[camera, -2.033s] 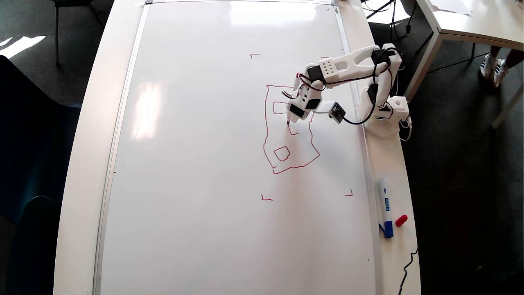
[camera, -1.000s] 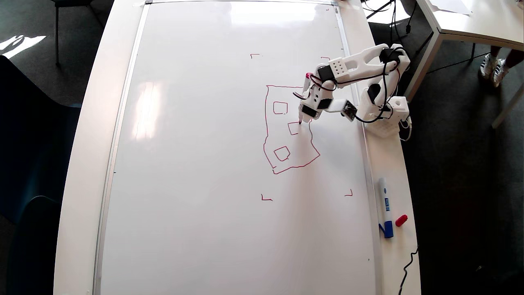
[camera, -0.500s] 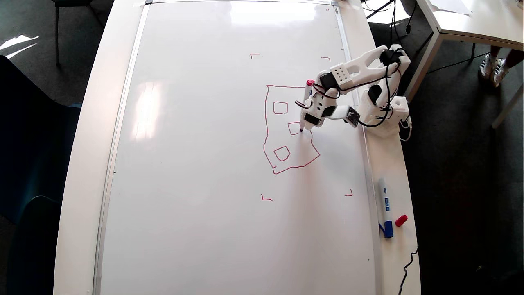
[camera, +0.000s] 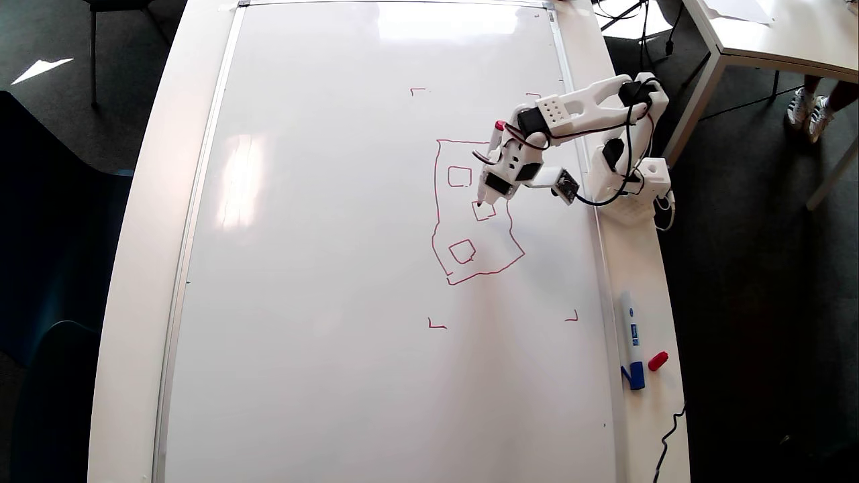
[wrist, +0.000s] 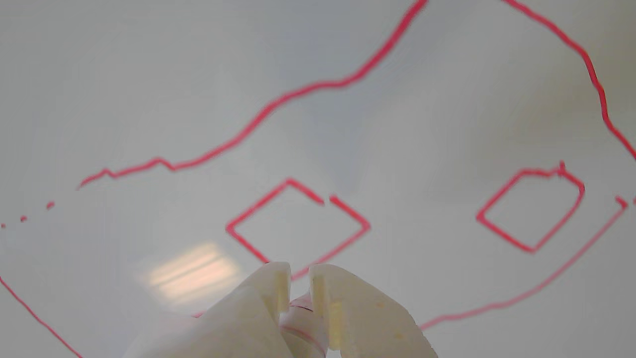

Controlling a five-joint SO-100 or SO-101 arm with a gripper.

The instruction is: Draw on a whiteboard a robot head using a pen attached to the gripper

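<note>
Red-inked pen [camera: 492,164] stays clenched in my claw [wrist: 298,278] with its tip just off the whiteboard [camera: 322,268]; 3 squares of the robot head [camera: 446,221] lie just ahead.

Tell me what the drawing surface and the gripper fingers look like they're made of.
The whiteboard looks like a glossy coated panel, likely melamine or enamelled steel: it mirrors window glare and the frame edge looks like thin silver metal. The gripper fingers look like cream-white 3D-printed plastic, matte with slightly rough edges. They are closed around the pen.
</note>
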